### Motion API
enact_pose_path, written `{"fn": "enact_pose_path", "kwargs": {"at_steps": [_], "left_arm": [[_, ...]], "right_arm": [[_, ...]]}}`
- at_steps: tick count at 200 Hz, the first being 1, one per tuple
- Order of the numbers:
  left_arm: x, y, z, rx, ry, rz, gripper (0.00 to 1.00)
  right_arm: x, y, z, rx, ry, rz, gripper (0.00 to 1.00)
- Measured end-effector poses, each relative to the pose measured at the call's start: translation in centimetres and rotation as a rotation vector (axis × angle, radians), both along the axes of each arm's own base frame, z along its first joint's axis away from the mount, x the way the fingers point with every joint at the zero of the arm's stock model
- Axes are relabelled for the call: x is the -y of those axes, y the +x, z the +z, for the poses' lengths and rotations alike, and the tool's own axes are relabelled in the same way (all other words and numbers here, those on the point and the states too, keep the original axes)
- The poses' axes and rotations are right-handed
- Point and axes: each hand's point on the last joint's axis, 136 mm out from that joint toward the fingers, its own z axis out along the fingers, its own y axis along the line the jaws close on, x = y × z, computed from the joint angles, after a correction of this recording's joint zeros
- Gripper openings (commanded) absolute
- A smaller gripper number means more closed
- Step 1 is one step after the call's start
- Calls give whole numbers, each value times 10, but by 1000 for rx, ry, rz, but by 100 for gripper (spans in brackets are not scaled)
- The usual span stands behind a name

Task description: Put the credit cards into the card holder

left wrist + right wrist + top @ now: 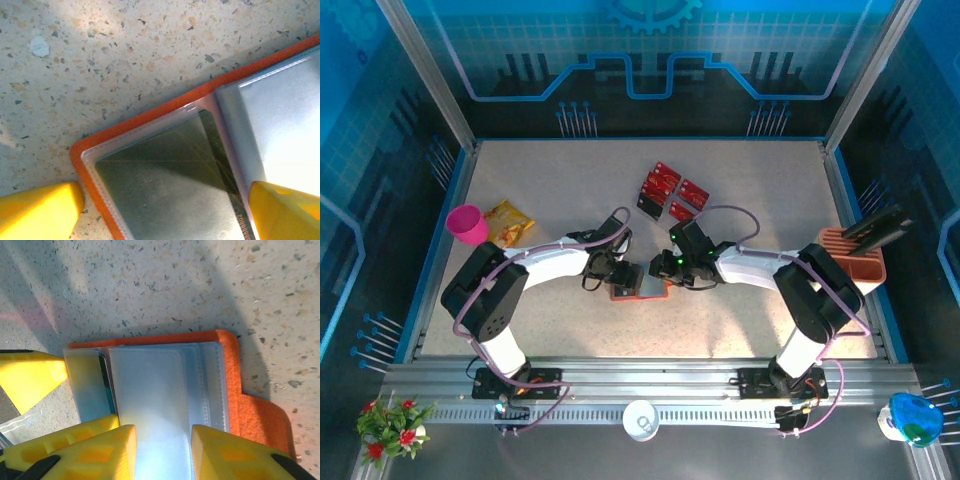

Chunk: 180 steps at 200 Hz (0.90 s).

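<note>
Worktop (520,310): speckled stone, and it carries everything you have listed here. Left arm, jaws (162,215): spread wide and holding nothing. One finger is down beside the card holder's (150,117) corner and the other is over its inner panel. Right arm, jaws (162,450): standing part-way apart over the holder's clear sleeve, where the two grippers meet, left (605,270) and right (665,268). The right jaws do not nip that sleeve but only hover. Rack (855,258): orange, slotted, at the right edge and well apart from the work. Cup (467,224): pink, at the left edge, with a snack bag (508,222) just beside it. Card holder (632,285): at mid-worktop, lying open with its orange cover down and its grey and clear pockets up (165,385). Cards (670,190): several red ones in a loose cluster at the far middle, well apart from the holder and in neither gripper. Progress, as a judgement: you are early in the task, at the stage of opening or steadying the holder. The cluster has yet to be fetched and pocketed. One pocket shows a dark sheet under the plastic, but you cannot confirm it is a card. Writing: the pale marks on the cards are too small to read. A line of tiny print at the pocket edge in the left wrist view is also illegible.
</note>
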Motion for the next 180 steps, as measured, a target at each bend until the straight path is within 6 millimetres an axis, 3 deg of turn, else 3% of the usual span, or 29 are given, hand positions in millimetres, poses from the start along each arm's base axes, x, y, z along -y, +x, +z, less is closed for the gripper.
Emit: {"fn": "enact_pose_path", "kwargs": {"at_steps": [43,99,126,139,161,180], "left_arm": [[0,0,2,4,-3,1,89],[-1,1,7,-7,-35,10,90],[-11,5,14,-9,-41,56,94],[-18,10,22,7,-54,88,95],[-31,21,40,39,-82,156,97],[-44,33,54,62,-104,221,97]], "right_arm": [[-4,2,2,-1,56,-18,20],[-12,6,4,2,124,-29,19],[-15,7,7,5,143,-25,18],[-15,6,7,3,145,-22,23],[-16,6,8,-1,147,-21,40],[-19,7,12,4,146,-11,46]]}}
